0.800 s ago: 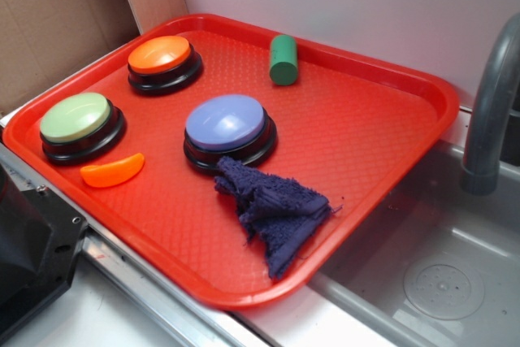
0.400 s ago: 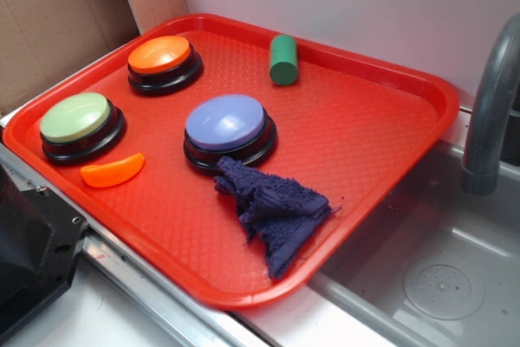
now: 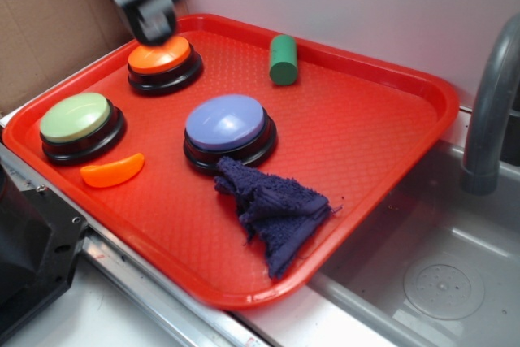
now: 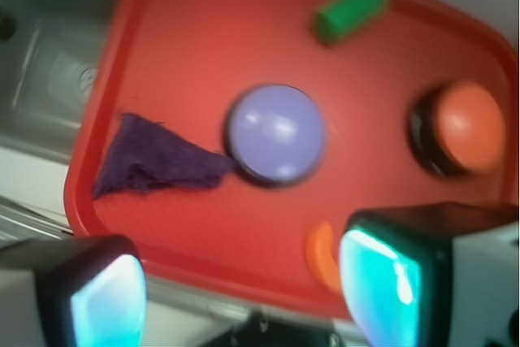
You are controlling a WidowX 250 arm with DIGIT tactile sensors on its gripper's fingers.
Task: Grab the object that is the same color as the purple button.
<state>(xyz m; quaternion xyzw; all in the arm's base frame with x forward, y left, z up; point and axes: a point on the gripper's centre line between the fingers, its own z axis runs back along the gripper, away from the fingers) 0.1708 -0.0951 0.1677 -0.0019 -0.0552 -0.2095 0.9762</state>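
A crumpled dark purple rag [image 3: 276,210] lies on the red tray [image 3: 382,119] near its front right edge, one corner touching the purple button [image 3: 227,124]. In the wrist view the rag [image 4: 154,160] sits left of the purple button [image 4: 276,132]. My gripper [image 3: 153,23] has come in blurred at the top left, high above the orange-topped button [image 3: 162,56], far from the rag. Seen from the wrist, the gripper [image 4: 244,294] is open, with nothing between its two teal-padded fingers [image 4: 378,286].
A light green-topped button [image 3: 78,119] and an orange wedge [image 3: 112,171] sit at the tray's left. A green cylinder [image 3: 283,59] lies at the back. A grey sink basin [image 3: 439,282] and faucet [image 3: 487,119] are to the right, and cardboard [image 3: 49,30] stands at the left.
My gripper was out of the exterior view before; it has now come in at the top left above the orange-topped button. Nothing on the tray has moved.
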